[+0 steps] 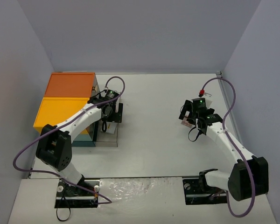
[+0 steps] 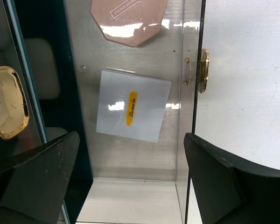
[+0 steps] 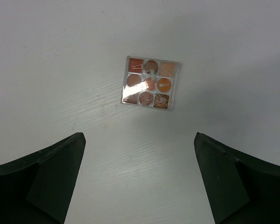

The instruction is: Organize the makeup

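A clear drawer (image 2: 130, 196) stands pulled out of the teal box (image 1: 67, 105). In it lie a white card with a yellow label (image 2: 132, 111) and a pink octagonal compact (image 2: 129, 18). My left gripper (image 2: 131, 137) is open and empty, hovering over the drawer, also in the top view (image 1: 113, 112). A small clear palette of nine brown and orange pans (image 3: 150, 84) lies flat on the table. My right gripper (image 3: 139, 135) is open and empty above the table, just short of the palette; the top view shows it mid-right (image 1: 191, 116). Other makeup is out of view.
The teal box has orange and yellow tops and stands at the back left against the wall. A gold knob (image 2: 204, 70) sits on the drawer's front wall; another gold handle (image 2: 7, 102) shows on the box. Grey walls close in three sides.
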Available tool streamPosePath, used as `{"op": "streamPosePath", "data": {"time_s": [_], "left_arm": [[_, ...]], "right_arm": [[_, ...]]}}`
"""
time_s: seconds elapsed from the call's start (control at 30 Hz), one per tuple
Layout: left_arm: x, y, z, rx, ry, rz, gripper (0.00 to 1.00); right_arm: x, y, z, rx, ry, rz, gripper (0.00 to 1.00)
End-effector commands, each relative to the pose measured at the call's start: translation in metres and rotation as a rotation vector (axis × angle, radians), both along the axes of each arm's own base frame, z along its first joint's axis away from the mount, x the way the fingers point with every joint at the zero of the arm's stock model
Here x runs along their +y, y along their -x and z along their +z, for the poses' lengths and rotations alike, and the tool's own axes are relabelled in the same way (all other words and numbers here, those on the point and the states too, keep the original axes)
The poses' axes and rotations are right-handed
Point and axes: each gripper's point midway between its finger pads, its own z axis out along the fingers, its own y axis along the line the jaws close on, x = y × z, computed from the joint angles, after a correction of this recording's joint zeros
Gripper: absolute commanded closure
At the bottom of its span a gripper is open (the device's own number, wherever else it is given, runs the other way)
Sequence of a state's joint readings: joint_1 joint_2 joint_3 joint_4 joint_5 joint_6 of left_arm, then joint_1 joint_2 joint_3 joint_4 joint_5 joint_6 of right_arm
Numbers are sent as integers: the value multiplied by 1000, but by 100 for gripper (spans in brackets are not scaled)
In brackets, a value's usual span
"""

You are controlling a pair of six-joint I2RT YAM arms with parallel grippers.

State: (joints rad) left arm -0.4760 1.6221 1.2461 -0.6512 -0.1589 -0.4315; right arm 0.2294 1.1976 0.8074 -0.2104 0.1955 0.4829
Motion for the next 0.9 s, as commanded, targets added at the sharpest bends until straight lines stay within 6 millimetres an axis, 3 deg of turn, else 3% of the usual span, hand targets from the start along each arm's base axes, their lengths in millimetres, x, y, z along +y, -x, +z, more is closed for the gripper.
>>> {"op": "streamPosePath", "data": {"time_s": [0.0, 0.33, 0.6, 0.67, 0.87], "left_arm": [[-22, -14, 71, -173, 134, -34, 5], [-35, -13, 122, -260, 223, -85, 3], [-29, -2, 119, -250, 199, -109, 3], [-27, 1, 118, -248, 197, -112, 3], [-22, 10, 121, -251, 186, -130, 3]], "right_arm": [[-9, -19, -19, 28, -17, -56, 0], [-11, -41, -69, 114, -50, -96, 0], [-15, -48, -113, 179, -20, -114, 1], [-14, -46, -120, 193, -20, -108, 6], [-8, -40, -122, 195, -53, -82, 36]]}}
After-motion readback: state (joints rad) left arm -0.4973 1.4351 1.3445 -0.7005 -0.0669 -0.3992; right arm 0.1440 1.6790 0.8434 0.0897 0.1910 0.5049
